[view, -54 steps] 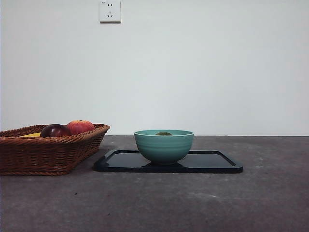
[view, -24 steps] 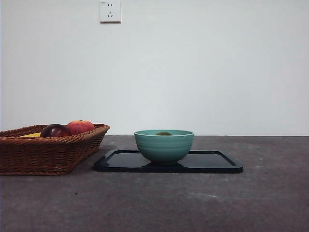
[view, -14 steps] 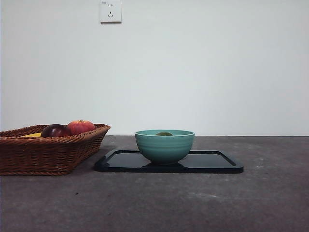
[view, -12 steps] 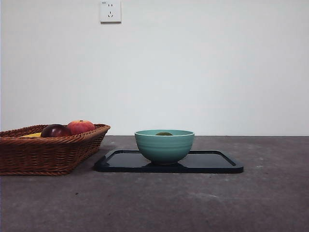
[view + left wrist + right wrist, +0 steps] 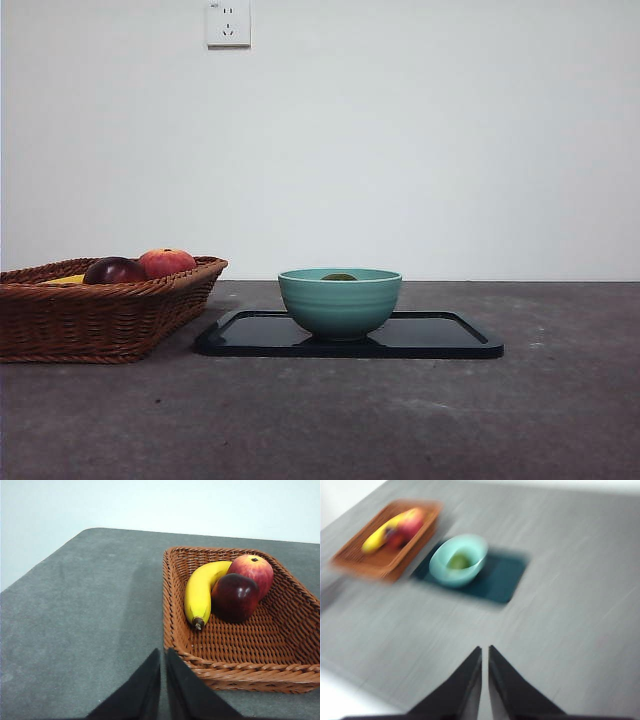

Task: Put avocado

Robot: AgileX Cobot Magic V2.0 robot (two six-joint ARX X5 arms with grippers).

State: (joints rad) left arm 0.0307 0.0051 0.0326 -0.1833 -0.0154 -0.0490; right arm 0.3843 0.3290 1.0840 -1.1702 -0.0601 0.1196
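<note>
Avocado point(image 5: 339, 277): dull green, rounded

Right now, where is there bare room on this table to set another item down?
The tray is bare beside the bowl, which holds the avocado. The table in front of tray and basket is bare too. The basket's far end is crowded with a banana and two red fruits; its near end is bare.
</note>
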